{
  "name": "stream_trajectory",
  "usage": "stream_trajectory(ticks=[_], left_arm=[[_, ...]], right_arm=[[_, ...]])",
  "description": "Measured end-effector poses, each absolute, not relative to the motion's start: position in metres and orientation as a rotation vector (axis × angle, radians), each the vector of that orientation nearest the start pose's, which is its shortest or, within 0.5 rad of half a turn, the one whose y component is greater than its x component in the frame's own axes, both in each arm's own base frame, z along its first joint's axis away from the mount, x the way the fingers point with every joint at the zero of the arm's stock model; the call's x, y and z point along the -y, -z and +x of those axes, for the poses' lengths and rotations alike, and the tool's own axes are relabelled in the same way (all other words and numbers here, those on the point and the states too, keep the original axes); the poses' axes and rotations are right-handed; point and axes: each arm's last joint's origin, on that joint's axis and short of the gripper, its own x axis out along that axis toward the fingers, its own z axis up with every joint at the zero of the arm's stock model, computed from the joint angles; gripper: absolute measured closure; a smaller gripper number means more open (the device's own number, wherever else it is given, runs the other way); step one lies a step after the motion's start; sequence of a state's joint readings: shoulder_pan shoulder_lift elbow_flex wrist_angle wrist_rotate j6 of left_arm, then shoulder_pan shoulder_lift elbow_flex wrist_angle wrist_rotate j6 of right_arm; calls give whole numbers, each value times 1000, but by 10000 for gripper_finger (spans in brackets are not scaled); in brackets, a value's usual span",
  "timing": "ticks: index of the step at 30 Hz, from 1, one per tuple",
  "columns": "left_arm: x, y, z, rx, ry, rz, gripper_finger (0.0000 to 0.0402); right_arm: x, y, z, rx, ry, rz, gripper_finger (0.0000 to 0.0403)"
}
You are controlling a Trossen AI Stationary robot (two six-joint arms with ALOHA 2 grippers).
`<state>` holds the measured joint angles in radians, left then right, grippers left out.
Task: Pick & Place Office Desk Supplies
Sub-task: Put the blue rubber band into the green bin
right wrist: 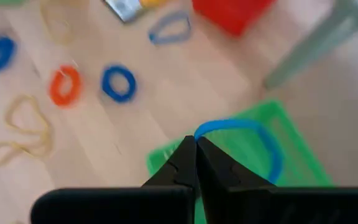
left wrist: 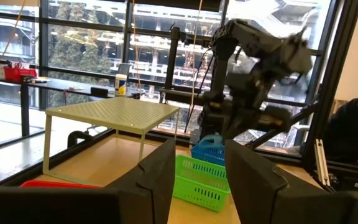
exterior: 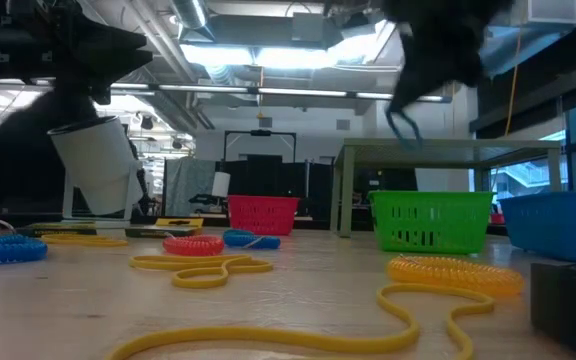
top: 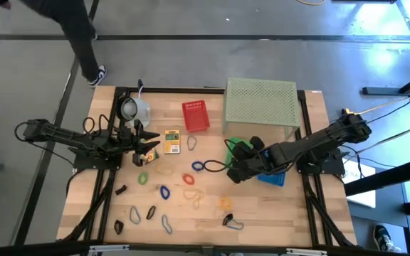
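Right claw (right wrist: 196, 144) pinches a blue loop (right wrist: 247, 134) above the green basket's (right wrist: 294, 149) rim; left claw (left wrist: 196, 171) gapes, empty

The wooden slatted table (top: 262, 206) was viewed from overhead and level from its surface; a green plastic basket (exterior: 433, 222) was shared by both wrist views.

The perforated stand (top: 260, 102) sits at the table's (top: 276, 213) far edge, one basket (top: 196, 116) just left of it. Another basket (top: 241, 150) lies in front of the stand, a third (top: 271, 177) to its right. The printed box (top: 172, 141) lies left of centre, loops (top: 165, 192) scattered nearer the front.
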<state>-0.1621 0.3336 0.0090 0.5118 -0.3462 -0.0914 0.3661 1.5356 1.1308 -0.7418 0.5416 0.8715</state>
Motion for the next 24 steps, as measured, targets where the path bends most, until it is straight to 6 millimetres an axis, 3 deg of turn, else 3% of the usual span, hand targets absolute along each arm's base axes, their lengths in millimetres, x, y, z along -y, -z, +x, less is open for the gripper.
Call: stream_trajectory(ticks=[10,17,24], left_arm=[[9,-186,115,190,-175,-138,270],[9,-186,115,190,-175,-138,270],[9,-186,115,190,-175,-138,269]], right_arm=[[-85,-188,265,-913,629,398,397],[-85,-183,264,-893,642,438,393],[-85,-183,264,-892,641,439,347]])
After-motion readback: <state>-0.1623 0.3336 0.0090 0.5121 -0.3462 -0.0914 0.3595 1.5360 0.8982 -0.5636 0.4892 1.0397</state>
